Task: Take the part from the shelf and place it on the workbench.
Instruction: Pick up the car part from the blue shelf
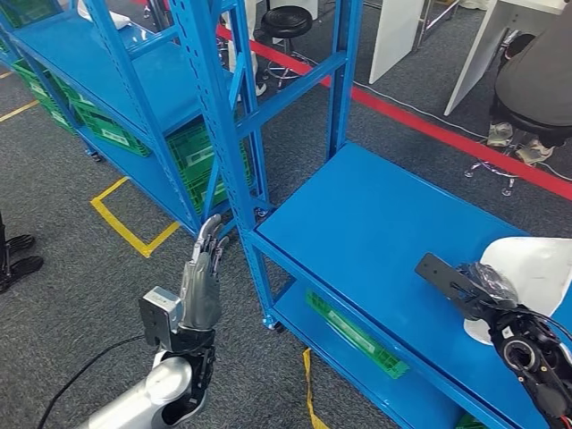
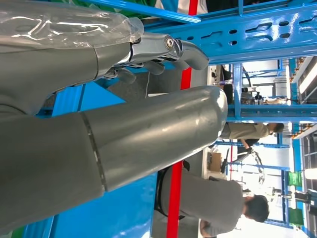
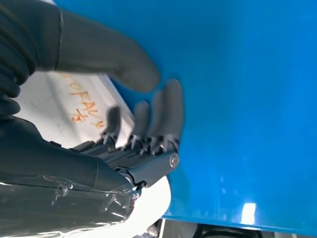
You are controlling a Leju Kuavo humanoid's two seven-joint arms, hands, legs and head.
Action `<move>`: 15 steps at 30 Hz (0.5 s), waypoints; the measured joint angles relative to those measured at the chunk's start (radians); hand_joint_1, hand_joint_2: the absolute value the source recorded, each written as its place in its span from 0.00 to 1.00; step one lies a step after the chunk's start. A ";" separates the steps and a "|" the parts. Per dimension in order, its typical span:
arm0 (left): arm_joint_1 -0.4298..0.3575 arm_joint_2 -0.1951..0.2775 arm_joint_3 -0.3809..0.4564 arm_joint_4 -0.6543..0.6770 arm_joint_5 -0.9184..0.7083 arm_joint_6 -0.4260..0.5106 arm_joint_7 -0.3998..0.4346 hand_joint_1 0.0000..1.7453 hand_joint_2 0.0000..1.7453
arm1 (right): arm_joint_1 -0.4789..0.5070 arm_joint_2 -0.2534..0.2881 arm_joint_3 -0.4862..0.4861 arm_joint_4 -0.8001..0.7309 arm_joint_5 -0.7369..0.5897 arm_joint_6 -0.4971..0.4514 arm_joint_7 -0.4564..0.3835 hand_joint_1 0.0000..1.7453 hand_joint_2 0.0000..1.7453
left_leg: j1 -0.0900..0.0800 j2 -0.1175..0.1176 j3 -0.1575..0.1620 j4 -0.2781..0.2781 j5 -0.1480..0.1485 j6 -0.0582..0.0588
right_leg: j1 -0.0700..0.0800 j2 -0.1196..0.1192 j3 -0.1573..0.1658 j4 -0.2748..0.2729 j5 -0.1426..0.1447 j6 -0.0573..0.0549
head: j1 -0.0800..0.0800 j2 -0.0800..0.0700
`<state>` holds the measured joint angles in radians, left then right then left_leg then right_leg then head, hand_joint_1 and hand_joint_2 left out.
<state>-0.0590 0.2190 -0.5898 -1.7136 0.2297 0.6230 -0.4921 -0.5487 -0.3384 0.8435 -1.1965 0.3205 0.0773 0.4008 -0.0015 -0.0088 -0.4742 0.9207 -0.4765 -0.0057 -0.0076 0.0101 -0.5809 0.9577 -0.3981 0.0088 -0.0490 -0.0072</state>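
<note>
The white part (image 1: 536, 268) lies at the right end of the blue shelf top (image 1: 378, 223). My right hand (image 1: 485, 299) reaches in at the part's left edge, with its dark thumb stretched out over the shelf. In the right wrist view the part (image 3: 67, 114) carries orange writing. There the right hand (image 3: 123, 158) has its fingers (image 3: 164, 114) curled at the part's edge and its thumb (image 3: 112, 54) spread wide on the other side, not closed on it. My left hand (image 1: 201, 290) is raised beside the shelf's front post, fingers (image 2: 168, 49) nearly straight and holding nothing.
A second blue rack with green crates (image 1: 196, 161) stands at the back left. A green crate (image 1: 354, 335) lies on the lower shelf. Yellow tape (image 1: 128, 228) and a red line (image 1: 432, 130) mark the grey floor. A person (image 1: 533, 80) sits at the back right.
</note>
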 joint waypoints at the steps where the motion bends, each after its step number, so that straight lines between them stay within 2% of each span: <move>1: 0.000 0.000 0.000 0.000 -0.001 0.001 0.000 0.00 0.00 | 0.000 0.000 0.000 0.000 0.000 0.000 -0.002 1.00 1.00 | 0.000 0.000 0.000 0.000 0.000 0.000 | 0.000 0.000 0.000 0.000 0.000 0.000 | 0.000 0.000; 15: 0.001 0.000 0.004 0.000 -0.002 0.008 -0.002 0.00 0.00 | -0.006 0.000 0.008 0.000 -0.007 -0.004 -0.025 1.00 1.00 | 0.000 0.000 -0.001 0.000 0.000 0.000 | 0.000 0.000 0.000 0.000 0.000 0.000 | 0.000 0.000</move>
<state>-0.0583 0.2190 -0.5862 -1.7136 0.2278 0.6310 -0.4942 -0.5542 -0.3380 0.8511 -1.1963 0.3140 0.0731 0.3758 -0.0015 -0.0090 -0.4755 0.9206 -0.4765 -0.0057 -0.0076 0.0099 -0.5811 0.9578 -0.3981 0.0088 -0.0489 -0.0072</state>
